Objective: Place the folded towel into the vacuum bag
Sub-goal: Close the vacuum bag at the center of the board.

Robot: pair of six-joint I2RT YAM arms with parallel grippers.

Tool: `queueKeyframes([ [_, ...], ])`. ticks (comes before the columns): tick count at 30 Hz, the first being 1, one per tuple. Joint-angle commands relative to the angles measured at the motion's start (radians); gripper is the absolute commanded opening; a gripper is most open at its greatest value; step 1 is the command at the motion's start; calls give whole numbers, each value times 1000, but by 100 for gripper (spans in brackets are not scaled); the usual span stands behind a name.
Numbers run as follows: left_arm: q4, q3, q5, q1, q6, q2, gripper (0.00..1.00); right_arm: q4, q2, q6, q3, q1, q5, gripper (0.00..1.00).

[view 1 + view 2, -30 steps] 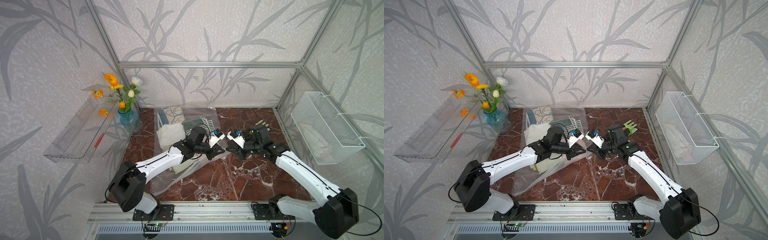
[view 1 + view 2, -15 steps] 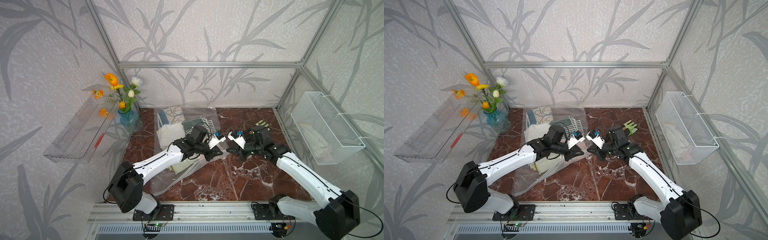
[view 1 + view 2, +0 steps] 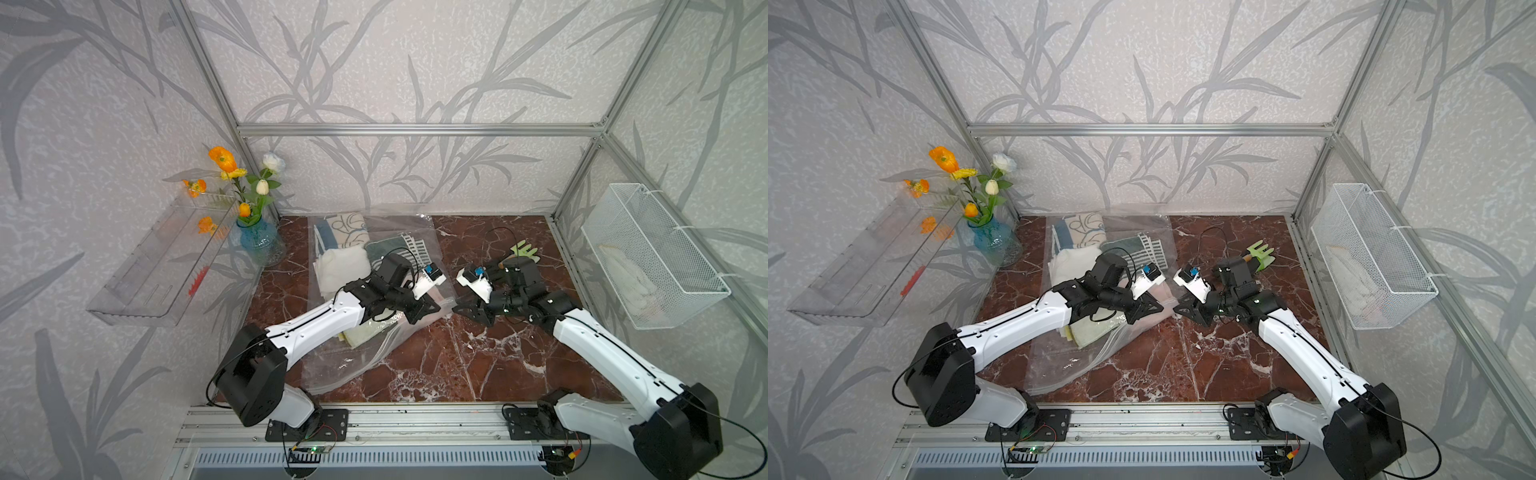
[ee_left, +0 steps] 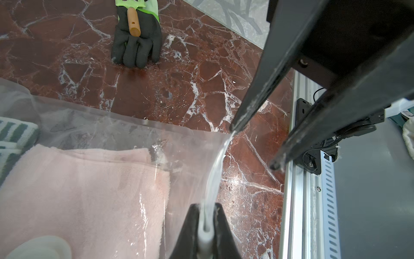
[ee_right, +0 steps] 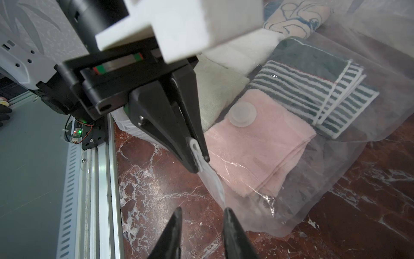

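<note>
- Left gripper [image 5: 198,160] is clenched on the zip-seal edge of the vacuum bag [image 3: 353,365], which lies on the left half of the tabletop [image 3: 478,365].
- Right gripper [image 5: 202,215] is released, jaws apart, with one fingertip touching that edge.
- Pink folded towel [image 5: 257,152] lies inside the bag, under the valve [image 5: 242,114].

Walls [image 3: 415,62]: grey leaf-print paper, 3 sides. Alu frame [image 3: 415,129] at corners & across rear. Tabletop [image 3: 478,365]: red-brown marble w/ white veins. Clear shelf [image 3: 158,266] on L wall; white mesh basket [image 3: 648,257] on R wall. Blue vase [image 3: 257,241] w/ flowers, rear-L corner. Light even.
</note>
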Motion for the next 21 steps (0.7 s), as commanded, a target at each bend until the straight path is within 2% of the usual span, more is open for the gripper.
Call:
queueKeyframes([
  [1, 31, -7, 25, 1, -13, -33, 0, 30, 19, 18, 9, 3, -14, 30],
  [3, 26, -8, 25, 0, -11, -35, 0, 35, 43, 15, 23, 3, -51, 25],
  [5, 26, -9, 25, 0, -13, -37, 0, 50, 62, 27, 30, 4, -73, 16],
  [7, 26, -9, 20, -1, -15, -35, 0, 92, 72, 55, 19, 10, -89, 14],
  [8, 27, -9, 21, 0, -16, -35, 0, 107, 75, 64, 15, 17, -86, 16],
  [13, 35, -10, 25, 0, -21, -34, 0, 98, 78, 46, 13, 26, -12, 45],
  [17, 46, -12, 37, -1, -22, -33, 0, 31, 101, -27, 48, 26, 94, 48],
  [21, 53, -9, 47, -2, -27, -28, 0, 36, 139, -37, 76, 26, 69, 50],
])
